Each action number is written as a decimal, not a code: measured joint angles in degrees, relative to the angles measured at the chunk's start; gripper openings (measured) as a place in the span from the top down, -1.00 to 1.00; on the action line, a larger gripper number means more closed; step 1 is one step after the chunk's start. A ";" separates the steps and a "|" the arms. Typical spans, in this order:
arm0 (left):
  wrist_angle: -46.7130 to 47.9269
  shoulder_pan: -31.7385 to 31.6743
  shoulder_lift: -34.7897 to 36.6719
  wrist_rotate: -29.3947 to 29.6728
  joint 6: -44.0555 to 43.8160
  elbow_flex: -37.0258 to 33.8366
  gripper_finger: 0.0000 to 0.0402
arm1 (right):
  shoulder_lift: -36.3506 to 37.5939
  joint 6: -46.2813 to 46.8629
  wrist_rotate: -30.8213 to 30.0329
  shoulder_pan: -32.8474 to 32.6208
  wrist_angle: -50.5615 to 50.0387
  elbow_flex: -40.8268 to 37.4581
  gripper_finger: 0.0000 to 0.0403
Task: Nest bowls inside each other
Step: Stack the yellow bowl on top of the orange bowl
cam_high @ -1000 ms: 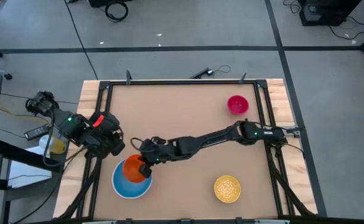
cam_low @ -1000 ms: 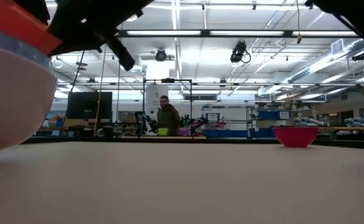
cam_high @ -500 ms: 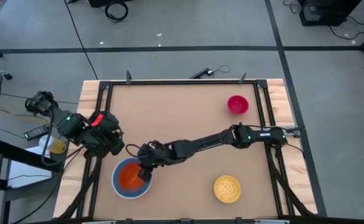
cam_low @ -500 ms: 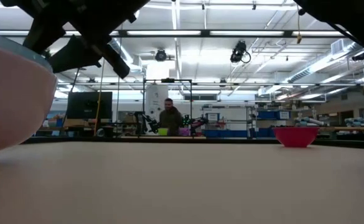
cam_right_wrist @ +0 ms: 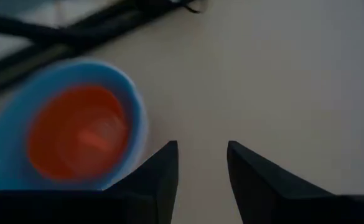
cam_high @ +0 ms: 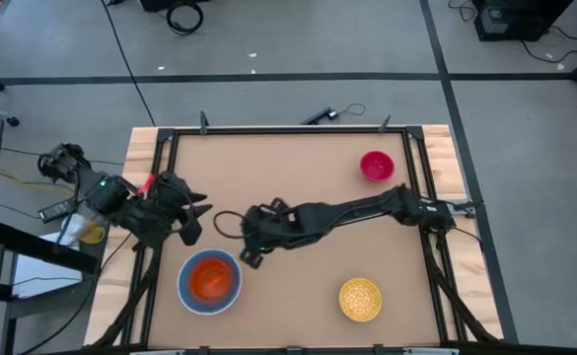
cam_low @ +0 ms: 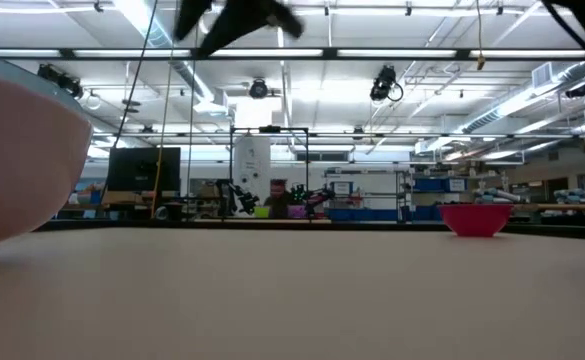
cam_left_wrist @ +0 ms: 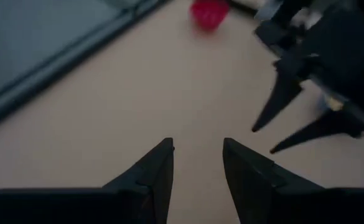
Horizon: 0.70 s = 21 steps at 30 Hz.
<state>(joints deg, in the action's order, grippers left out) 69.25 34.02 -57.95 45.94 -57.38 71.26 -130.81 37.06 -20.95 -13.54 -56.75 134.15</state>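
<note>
Orange bowl (cam_high: 209, 280) nested; right arm's fingers (cam_high: 246, 240) parted above.

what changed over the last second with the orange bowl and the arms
The right claw set the orange bowl down inside the light blue bowl, let go, and pulled back up and away toward the table's middle; it now stands open and empty. The left claw shifted slightly, still open by the table's left edge. The magenta bowl and yellow bowl stayed put.

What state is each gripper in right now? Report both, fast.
Left gripper: open, holding nothing, at the table's left edge.
Right gripper: open, empty, near the orange bowl, which sits inside the light blue bowl.
</note>
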 joint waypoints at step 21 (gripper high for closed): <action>-40.71 -2.80 -0.26 -0.63 37.71 -2.64 0.30 | 36.40 29.27 17.02 -20.03 -8.73 -55.66 0.36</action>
<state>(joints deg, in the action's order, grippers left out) 28.54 31.22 -58.21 45.31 -19.67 68.62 -94.41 66.34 -3.94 -33.57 -65.49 78.48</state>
